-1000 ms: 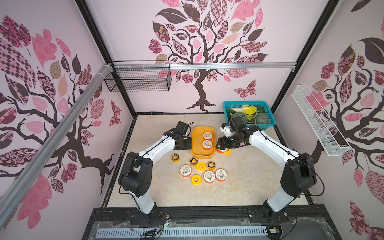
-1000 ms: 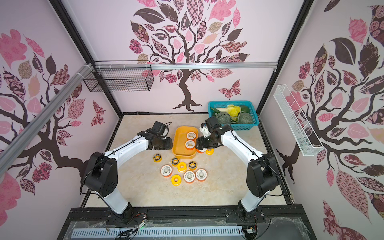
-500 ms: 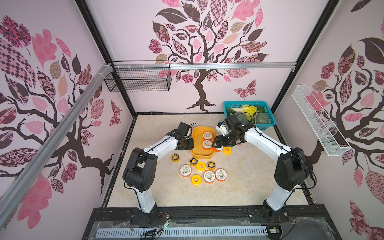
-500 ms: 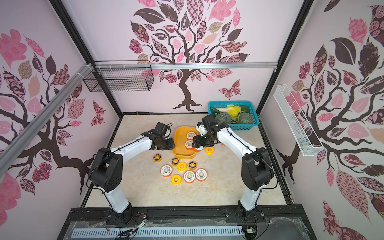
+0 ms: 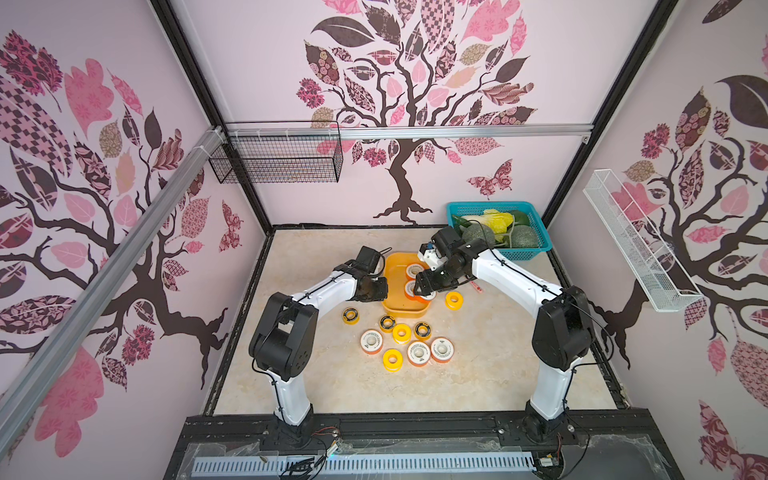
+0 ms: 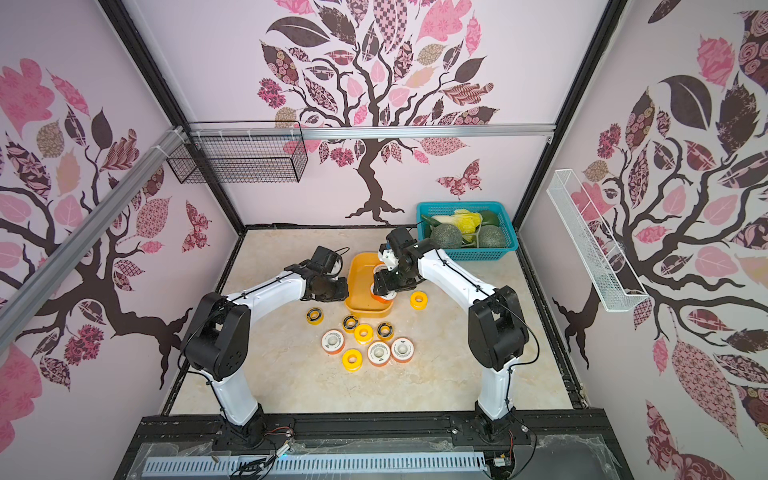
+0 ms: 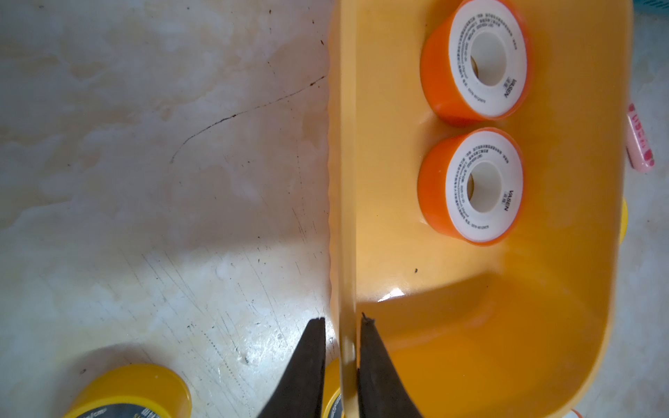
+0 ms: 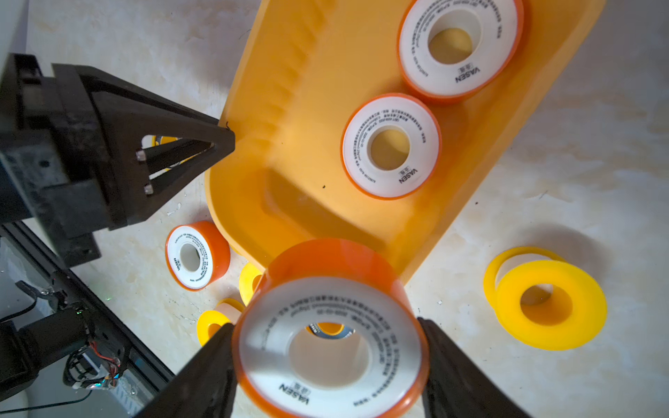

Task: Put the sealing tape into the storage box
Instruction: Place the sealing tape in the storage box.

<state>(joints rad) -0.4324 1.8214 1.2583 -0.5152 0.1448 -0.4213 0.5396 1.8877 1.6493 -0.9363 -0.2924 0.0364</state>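
A: Start on your left. Your left fingers (image 5: 376, 291) sit at the 8 o'clock side of the box (image 5: 394, 268), one on each side of its wall.

B: From the left wrist you see the inner one touching that wall and a thin gap beside the outer one. Whether they truly grip it, you cannot tell.

A: A lone black-faced roll (image 5: 351, 314) lies on the surface (image 5: 478, 374) at the box's 7 o'clock, near those fingers.

B: Inside the box you have two white-faced rolls (image 7: 485, 61) with orange rims. They lie flat, just beside each other, toward the 3 o'clock wall.

A: At the box's 6 o'clock there is a loose cluster: three more white-faced ones, two yellow rolls (image 5: 402, 332) and two black-faced rolls (image 5: 387, 322).

B: Your right fingers (image 5: 422, 287) are clamped on a third roll (image 8: 329, 343) of the white-faced kind, one finger on each side of its orange rim. It hangs above the box's 5 o'clock corner.

A: One more yellow roll (image 5: 453, 300) lies at the box's 4 o'clock, near it but not touching.

B: Farthest right, at 1 o'clock, stands the teal basket (image 5: 528, 252) with greens in it.
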